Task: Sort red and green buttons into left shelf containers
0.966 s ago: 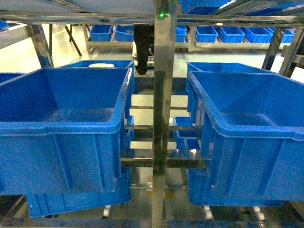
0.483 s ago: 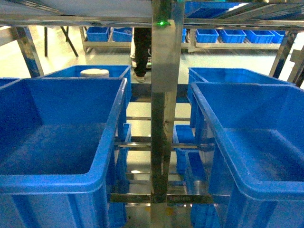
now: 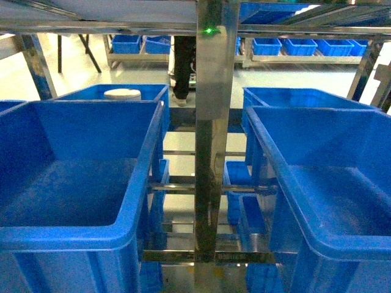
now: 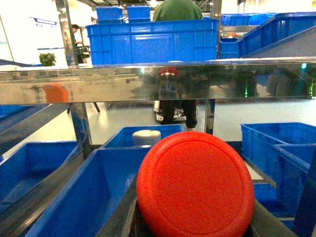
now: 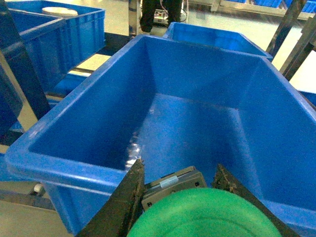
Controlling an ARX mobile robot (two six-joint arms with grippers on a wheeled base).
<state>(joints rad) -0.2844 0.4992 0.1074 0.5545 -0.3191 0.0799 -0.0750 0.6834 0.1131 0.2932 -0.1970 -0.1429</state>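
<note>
1. Head view closer and higher than a second ago; since half a second ago hardly shifted, so base seemingly settled at the shelf post
2. Left gripper closed on red button, held above left blue bin
3. Right gripper clamped on green button, over right blue bin
4. Both bins apparently empty; neither button dropped yet
5. Probably next: carrying both to left shelf bins, green one currently on the wrong side

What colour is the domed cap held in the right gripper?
Green cap; right wrist view shows it best.
</note>
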